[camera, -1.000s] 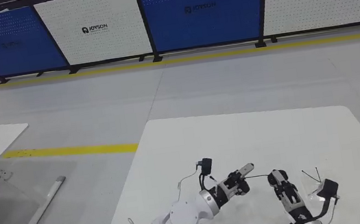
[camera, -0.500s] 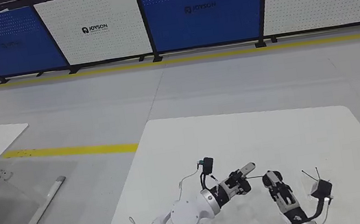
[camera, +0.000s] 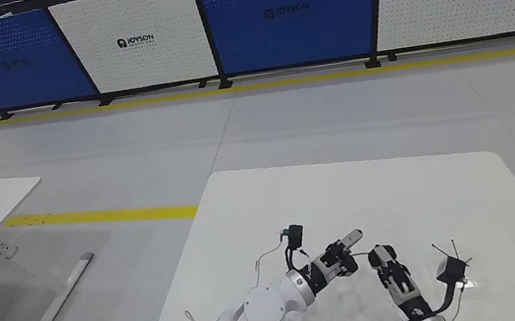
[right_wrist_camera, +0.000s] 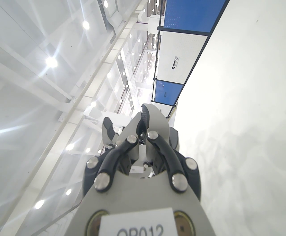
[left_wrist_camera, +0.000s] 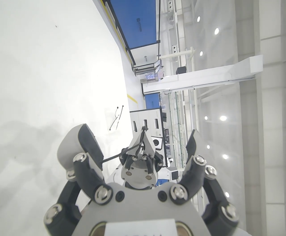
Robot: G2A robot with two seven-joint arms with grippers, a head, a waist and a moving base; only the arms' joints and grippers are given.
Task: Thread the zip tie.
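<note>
Right tool [right_wrist_camera: 142, 116] pinched the zip tie [left_wrist_camera: 114, 155]—its strand ran toward nine o'clock, ending just at the wide-open left tool [left_wrist_camera: 140, 137].

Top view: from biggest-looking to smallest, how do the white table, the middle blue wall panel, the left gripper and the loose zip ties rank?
1. white table
2. middle blue wall panel, though it stands farther off
3. left gripper
4. loose zip ties
</note>
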